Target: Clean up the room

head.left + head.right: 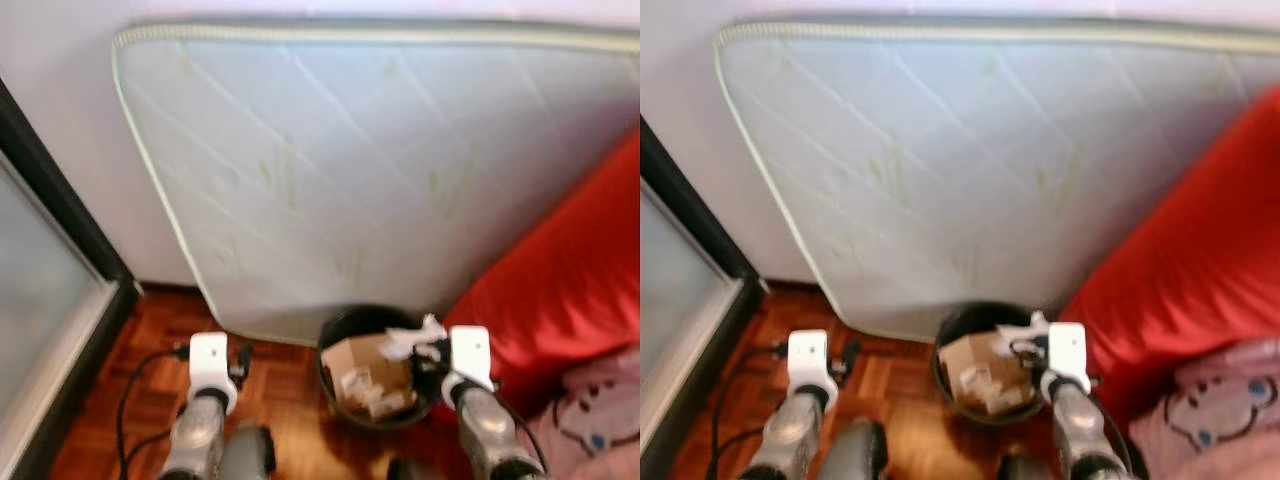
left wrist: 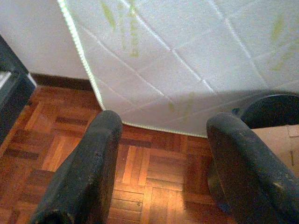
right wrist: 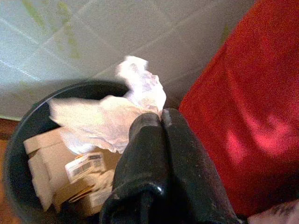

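over round bin (image 3: 18,140), crumpled tissue (image 3: 110,112) pinched

We are in a home room, probably a bedroom — a quilted mattress (image 1: 380,170) leans against the white wall, a red sofa (image 1: 570,290) stands beside, on wooden parquet floor (image 2: 154,172).

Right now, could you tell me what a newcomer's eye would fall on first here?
A big quilted mattress leans against the wall, with a red sofa on the right. In front of them on the wood floor stands a black bin holding cardboard; the right gripper holds a crumpled tissue over it. The left gripper hangs open above the floor.
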Motion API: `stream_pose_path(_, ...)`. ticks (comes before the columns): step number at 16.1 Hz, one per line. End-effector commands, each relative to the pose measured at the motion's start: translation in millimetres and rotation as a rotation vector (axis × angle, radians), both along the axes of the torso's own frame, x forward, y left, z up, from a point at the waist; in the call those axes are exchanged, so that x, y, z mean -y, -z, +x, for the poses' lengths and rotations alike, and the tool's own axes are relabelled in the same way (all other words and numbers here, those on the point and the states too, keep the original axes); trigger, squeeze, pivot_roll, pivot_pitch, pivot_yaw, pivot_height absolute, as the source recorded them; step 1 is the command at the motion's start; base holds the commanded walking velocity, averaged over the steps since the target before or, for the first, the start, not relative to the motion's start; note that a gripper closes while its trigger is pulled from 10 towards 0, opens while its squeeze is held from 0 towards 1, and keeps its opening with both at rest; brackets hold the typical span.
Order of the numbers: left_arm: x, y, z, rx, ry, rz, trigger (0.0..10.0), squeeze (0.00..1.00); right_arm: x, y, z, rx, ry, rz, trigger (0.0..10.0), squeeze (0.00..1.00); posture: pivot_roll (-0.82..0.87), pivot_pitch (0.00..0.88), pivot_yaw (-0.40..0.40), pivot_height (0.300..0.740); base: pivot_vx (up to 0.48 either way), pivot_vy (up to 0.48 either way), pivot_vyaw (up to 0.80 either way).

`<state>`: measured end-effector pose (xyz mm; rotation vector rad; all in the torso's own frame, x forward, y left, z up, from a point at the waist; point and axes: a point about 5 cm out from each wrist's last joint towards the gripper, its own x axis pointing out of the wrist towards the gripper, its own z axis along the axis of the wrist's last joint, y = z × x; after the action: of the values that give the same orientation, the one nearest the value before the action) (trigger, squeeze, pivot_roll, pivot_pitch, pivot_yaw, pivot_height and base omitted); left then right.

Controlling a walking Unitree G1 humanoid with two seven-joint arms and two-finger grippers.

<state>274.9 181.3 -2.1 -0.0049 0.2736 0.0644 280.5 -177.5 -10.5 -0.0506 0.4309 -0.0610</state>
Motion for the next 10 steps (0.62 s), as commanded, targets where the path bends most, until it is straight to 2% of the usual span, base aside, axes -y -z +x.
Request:
stream_pose_path(1, -6.5, 1.6, -2.8, -0.008, -0.009, 0.000, 10.0, 0.00, -10.7, -0.8, 3.2, -0.010, -0.027, -0.002, 10.0, 0.00, 0.01, 0.110, -0.014, 0.617, 0.000, 0.000, 0.00)
stream_pose_path(7, -2.1, 1.0, -1.6, -0.004, 0.011, -0.012, 10.0, 0.00, -15.2, 0.8, 4.1, -0.046, -0.069, -0.013, 10.0, 0.00, 0.01, 0.120, -0.015, 0.617, 0.000, 0.000, 0.00)
stream_pose_path(10, -0.3, 0.7, -1.9, 0.001, 0.019, -0.017, 10.0, 0.00, -28.2, -1.4, 10.2, -0.083, -0.163, -0.060, 10.0, 0.00, 0.02, 0.139, -0.013, 0.617, 0.000, 0.000, 0.00)
